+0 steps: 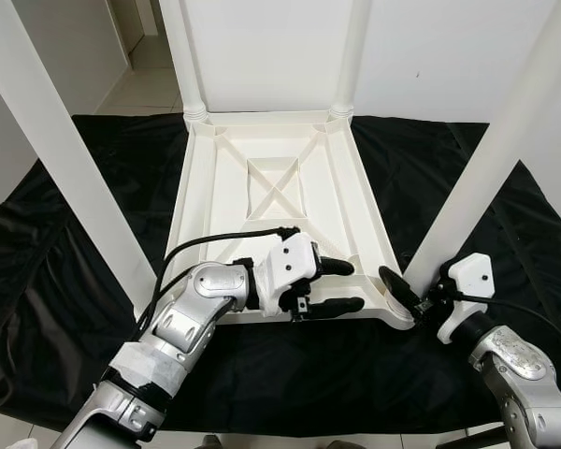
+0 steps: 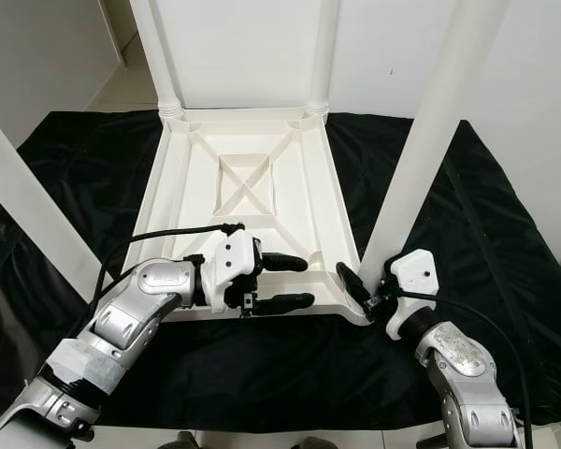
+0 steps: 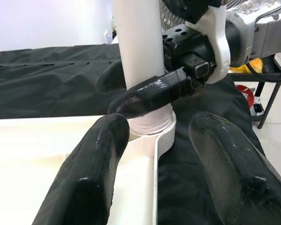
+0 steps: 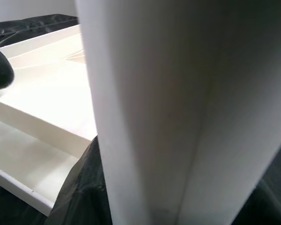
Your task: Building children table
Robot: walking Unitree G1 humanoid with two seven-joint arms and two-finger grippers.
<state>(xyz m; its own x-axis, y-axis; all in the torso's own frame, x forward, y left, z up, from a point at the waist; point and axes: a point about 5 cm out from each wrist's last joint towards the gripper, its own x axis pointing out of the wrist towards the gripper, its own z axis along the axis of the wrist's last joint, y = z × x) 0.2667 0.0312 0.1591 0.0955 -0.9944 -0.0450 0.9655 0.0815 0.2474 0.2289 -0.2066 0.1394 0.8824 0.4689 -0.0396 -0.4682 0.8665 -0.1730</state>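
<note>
Right tool [image 1: 413, 292] around table leg [image 1: 491, 154] base

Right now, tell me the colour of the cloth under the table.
Black cloth, plain; clearest in the left eye view.

Upturned table [image 1: 279, 187] on cloth [image 1: 65, 234]; legs up, L/R grippers at near edge

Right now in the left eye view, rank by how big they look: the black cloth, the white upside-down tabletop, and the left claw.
1. Black cloth on the work table, largest.
2. White plastic upside-down tabletop.
3. Left claw with two black fingers, smallest, even though it sits nearest the camera.
</note>
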